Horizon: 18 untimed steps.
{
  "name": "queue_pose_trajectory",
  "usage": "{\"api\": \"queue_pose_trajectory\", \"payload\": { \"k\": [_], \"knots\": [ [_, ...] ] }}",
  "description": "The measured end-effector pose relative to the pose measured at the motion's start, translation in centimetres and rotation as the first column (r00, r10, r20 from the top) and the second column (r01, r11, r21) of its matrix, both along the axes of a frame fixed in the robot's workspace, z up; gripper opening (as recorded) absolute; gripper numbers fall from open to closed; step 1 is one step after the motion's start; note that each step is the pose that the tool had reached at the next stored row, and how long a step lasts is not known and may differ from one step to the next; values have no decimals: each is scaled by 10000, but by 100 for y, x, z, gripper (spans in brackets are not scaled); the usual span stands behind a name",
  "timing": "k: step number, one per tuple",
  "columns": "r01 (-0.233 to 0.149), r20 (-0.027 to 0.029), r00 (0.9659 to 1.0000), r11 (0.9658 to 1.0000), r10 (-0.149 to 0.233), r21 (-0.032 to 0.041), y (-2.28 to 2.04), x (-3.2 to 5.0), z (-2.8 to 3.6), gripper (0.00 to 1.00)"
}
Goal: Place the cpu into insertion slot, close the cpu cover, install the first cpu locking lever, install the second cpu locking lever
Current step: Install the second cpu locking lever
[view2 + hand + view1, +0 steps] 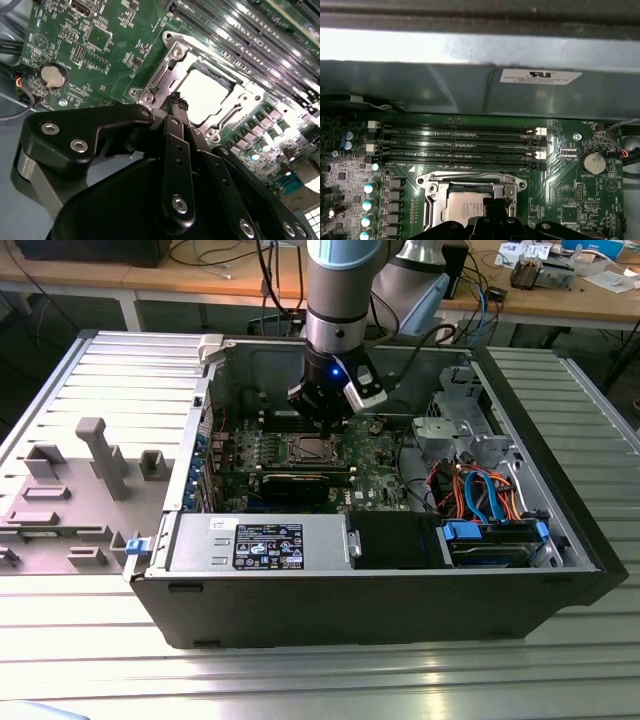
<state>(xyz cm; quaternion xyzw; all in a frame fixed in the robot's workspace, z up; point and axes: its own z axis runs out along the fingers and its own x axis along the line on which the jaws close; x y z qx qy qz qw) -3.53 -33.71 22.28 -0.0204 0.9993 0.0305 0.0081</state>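
Observation:
The cpu (pixel 204 95), a small square chip with a silvery top, lies flat in the insertion slot (pixel 305 448) on the green board. It also shows in the first wrist view, cpu (pixel 464 206). The slot's contact field is hidden under it. The cpu cover (pixel 172 55), a thin metal frame, lies down around the chip, cover (pixel 432 192). My gripper (pixel 178 101) hangs just above the socket's edge, its black fingers pressed together with nothing between them. In the exterior view my gripper (pixel 325 420) reaches down into the open computer case.
Long memory slots (pixel 465 145) run beside the socket, and a coin battery (pixel 593 162) sits on the board. A black expansion card (pixel 300 483), the grey power supply box (pixel 260 540) and coloured cables (pixel 480 490) crowd the case. A grey fixture tray (pixel 80 480) lies outside, at the exterior view's left.

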Motion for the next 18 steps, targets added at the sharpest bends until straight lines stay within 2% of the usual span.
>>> {"api": "queue_pose_trajectory", "payload": {
  "k": [2, 4, 8, 13, 14, 15, 18],
  "knots": [
    [0, 0, 10000, 10000, 0, -1, -24, 0, 0, 11],
    [-1, -1, 10000, 10000, 1, 0, -68, 0, 0, 11],
    [1, -1, 10000, 10000, -1, -8, -98, -1, 12, 11],
    [0, 0, 10000, 10000, 0, -5, -101, 0, 143, 11],
    [-2, 0, 10000, 10000, 2, -5, -106, 0, 209, 11],
    [-1, 0, 10000, 10000, 1, -4, -110, 0, 236, 11],
    [-1, 0, 10000, 10000, 1, -5, -137, 0, 261, 11]
  ]
}}
